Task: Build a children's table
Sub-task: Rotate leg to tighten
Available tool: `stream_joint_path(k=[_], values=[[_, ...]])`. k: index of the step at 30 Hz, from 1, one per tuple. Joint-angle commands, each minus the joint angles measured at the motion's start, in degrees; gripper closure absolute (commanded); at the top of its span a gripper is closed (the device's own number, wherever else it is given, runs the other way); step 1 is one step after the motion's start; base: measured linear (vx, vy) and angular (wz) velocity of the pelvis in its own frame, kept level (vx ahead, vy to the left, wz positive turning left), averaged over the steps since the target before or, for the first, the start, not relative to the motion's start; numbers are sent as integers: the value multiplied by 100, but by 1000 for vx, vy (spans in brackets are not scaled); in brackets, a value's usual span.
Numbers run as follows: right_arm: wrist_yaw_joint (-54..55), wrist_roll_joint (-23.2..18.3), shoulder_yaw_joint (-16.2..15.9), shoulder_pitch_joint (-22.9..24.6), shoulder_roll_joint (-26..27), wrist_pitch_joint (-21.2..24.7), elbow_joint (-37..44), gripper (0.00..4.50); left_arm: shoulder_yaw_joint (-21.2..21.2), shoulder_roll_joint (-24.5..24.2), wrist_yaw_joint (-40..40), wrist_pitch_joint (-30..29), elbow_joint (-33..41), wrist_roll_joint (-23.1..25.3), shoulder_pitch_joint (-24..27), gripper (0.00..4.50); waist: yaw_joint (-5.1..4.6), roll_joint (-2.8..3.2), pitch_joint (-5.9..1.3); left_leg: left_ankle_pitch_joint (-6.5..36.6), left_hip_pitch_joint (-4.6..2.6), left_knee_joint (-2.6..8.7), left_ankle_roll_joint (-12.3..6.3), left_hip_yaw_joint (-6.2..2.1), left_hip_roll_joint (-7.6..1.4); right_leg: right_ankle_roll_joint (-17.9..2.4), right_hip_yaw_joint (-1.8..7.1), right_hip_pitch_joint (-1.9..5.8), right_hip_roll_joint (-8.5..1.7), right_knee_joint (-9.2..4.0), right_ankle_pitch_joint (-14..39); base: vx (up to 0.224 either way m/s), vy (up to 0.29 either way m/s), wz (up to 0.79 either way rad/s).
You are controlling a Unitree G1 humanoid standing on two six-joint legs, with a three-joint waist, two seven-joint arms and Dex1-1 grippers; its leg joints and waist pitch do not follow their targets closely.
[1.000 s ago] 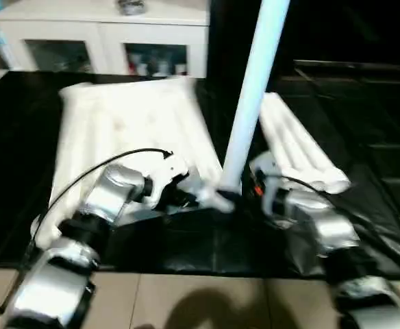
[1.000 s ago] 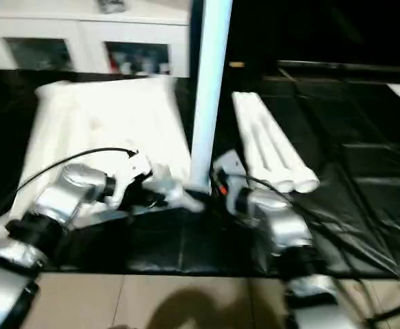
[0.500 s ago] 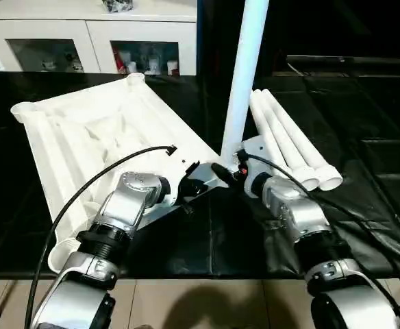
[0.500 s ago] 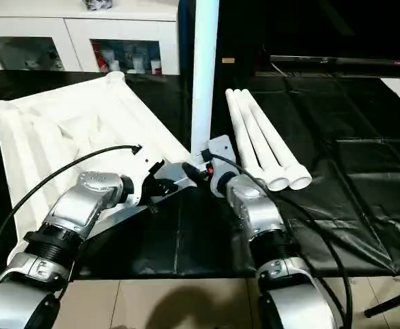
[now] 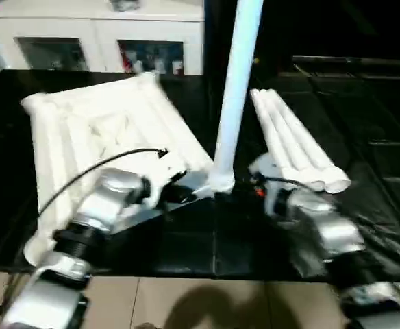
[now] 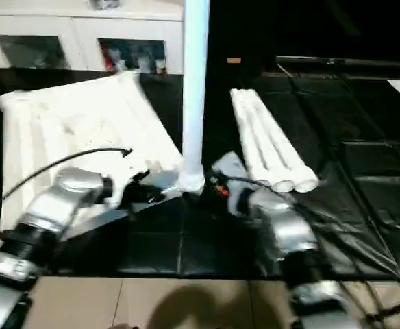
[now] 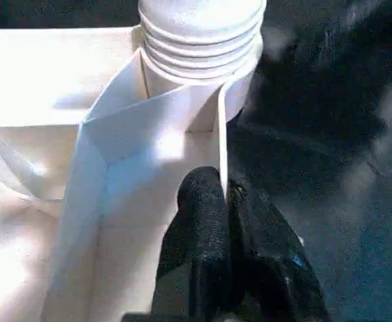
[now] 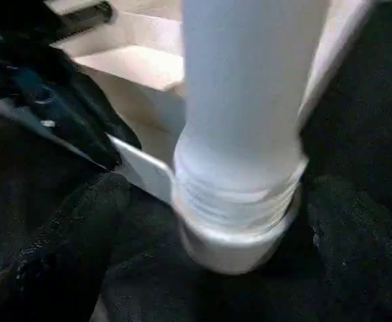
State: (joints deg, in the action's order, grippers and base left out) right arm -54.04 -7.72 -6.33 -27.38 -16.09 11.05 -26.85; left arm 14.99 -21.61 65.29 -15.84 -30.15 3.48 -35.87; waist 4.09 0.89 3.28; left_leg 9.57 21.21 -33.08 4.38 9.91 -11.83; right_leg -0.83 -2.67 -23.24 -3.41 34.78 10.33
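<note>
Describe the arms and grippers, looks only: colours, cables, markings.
Both forearms are silver metal cylinders with black ringed joints. The left arm carries a black cable looping over it, with white wrist housing. The right arm shows a small red-orange spot at the wrist. The fingers are matte black.

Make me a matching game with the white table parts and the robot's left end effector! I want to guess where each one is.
Things:
1. white plastic ribbed tabletop
2. upright white round leg
3. three spare white legs
4. left end effector

Places:
A. lying side by side on the black mat
B. standing in a corner socket
C. pinching a thin tabletop rib
D. lying underside up

Pairs: 1-D, 2-B, 3-A, 4-C
</note>
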Motion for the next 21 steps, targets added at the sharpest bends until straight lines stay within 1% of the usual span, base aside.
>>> stream_joint_path(k=[1,2,4,5,6,7,8,9,10,12,13,17,18,21], values=[[-340,-131,-78,-14,-128,78,165,4,223,-44,535,266,156,-124,-121,450,19,63,-400,1313,-94,340,-169,0,-125,-1398,217,299,-361,-397,731,0,0,0],[-723,-149,-190,-44,-316,88,188,4,377,-186,885,479,87,-74,-146,450,67,65,-406,1307,-91,337,-178,-4,-126,-1414,208,311,-360,-389,693,0,0,0],[-934,-148,-250,-71,-417,94,179,4,456,-255,1086,626,4,-37,-176,450,117,48,-407,1288,-98,329,-180,13,-133,-1413,216,302,-364,-379,656,0,0,0],[-1127,-146,-310,-107,-484,97,143,4,512,-294,1224,743,-73,-7,-208,450,143,32,-403,1289,-91,332,-182,10,-128,-1408,210,306,-367,-383,703,0,0,0],[-1246,-156,-350,-129,-526,101,121,4,544,-313,1305,827,-136,4,-234,450,158,36,-402,1307,-94,329,-171,15,-125,-1397,212,303,-367,-379,749,0,0,0],[-1380,-152,-406,-169,-560,84,85,4,594,-340,1424,935,-200,18,-260,450,172,27,-394,1350,-98,336,-155,14,-129,-1369,214,298,-377,-392,884,0,0,0],[-1528,-151,-462,-205,-587,75,65,4,647,-367,1541,1022,-249,34,-283,450,180,27,-390,1381,-95,338,-150,9,-126,-1352,211,297,-380,-396,969,0,0,0],[-1614,-148,-492,-232,-599,68,47,4,680,-380,1612,1072,-286,44,-303,450,192,7,-395,1397,-92,341,-127,6,-132,-1315,214,305,-395,-399,1068,0,0,0],[-1614,-148,-492,-232,-599,68,47,4,680,-380,1612,1072,-286,44,-303,450,200,19,-395,1389,-98,343,-112,4,-136,-1306,216,294,-396,-395,1101,0,0,0],[-1797,-136,-574,-289,-609,32,9,4,757,-407,1752,1184,-348,65,-339,450,211,11,-397,1371,-96,340,-107,3,-136,-1300,218,295,-403,-396,1118,0,0,0],[-1873,-139,-639,-343,-588,-6,-53,4,812,-420,1864,1283,-405,67,-373,450,219,9,-396,1335,-90,337,-109,4,-133,-1298,217,293,-399,-392,1112,0,0,0],[-1946,-113,-706,-437,-510,-33,-213,4,873,-415,2001,1466,-528,83,-429,450,224,4,-410,1237,-87,333,-100,2,-139,-1333,211,298,-398,-366,940,0,0,0],[-1969,-96,-719,-458,-499,-45,-256,19,880,-409,2017,1496,-563,84,-443,450,221,6,-412,1243,-85,330,-107,4,-134,-1344,210,297,-398,-366,936,0,0,0],[-1975,-80,-731,-485,-473,-59,-316,29,898,-400,2021,1542,-596,97,-458,450,224,-1,-411,1254,-86,328,-106,6,-131,-1347,209,302,-399,-369,970,0,0,0]])
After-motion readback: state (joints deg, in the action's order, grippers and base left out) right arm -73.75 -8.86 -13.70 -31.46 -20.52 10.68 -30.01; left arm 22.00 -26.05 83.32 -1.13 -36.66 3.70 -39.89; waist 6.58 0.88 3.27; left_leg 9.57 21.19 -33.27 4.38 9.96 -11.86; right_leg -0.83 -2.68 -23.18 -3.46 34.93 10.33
